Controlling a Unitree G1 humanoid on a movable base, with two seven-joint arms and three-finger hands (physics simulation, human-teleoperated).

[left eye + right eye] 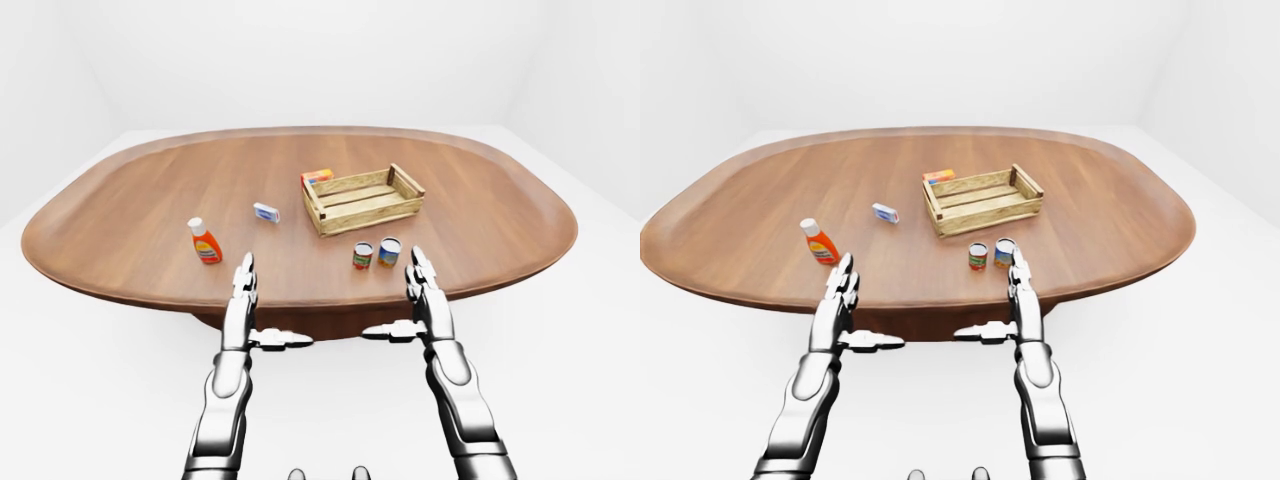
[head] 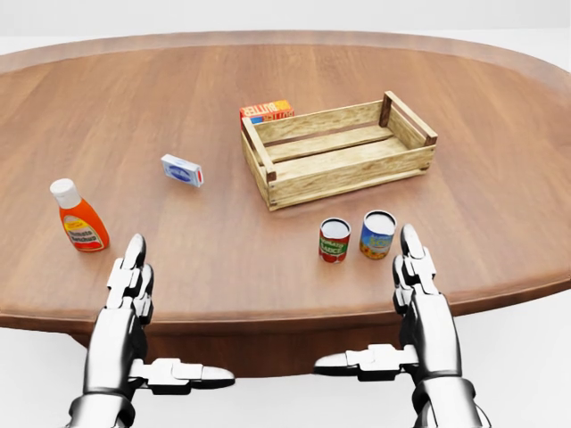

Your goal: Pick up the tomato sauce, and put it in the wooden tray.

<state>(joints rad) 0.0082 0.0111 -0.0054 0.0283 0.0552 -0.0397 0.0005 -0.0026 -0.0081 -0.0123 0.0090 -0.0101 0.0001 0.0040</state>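
Observation:
The tomato sauce, a small can with a red label (image 2: 335,240), stands upright on the oval wooden table (image 2: 223,267), just below the wooden tray (image 2: 339,169) in the head view. The tray is a slatted crate with nothing in it. My right hand (image 2: 370,303) hovers at the table's near edge, a little below and right of the can, fingers straight and thumb pointing left, open and holding nothing. My left hand (image 2: 178,312) is held the same way at lower left, open, far from the can.
A blue-labelled can (image 2: 377,234) stands right beside the red one. An orange sauce bottle with a white cap (image 2: 78,217) is at left, a small blue-white box (image 2: 182,169) left of the tray, and an orange carton (image 2: 267,111) behind the tray's upper-left corner.

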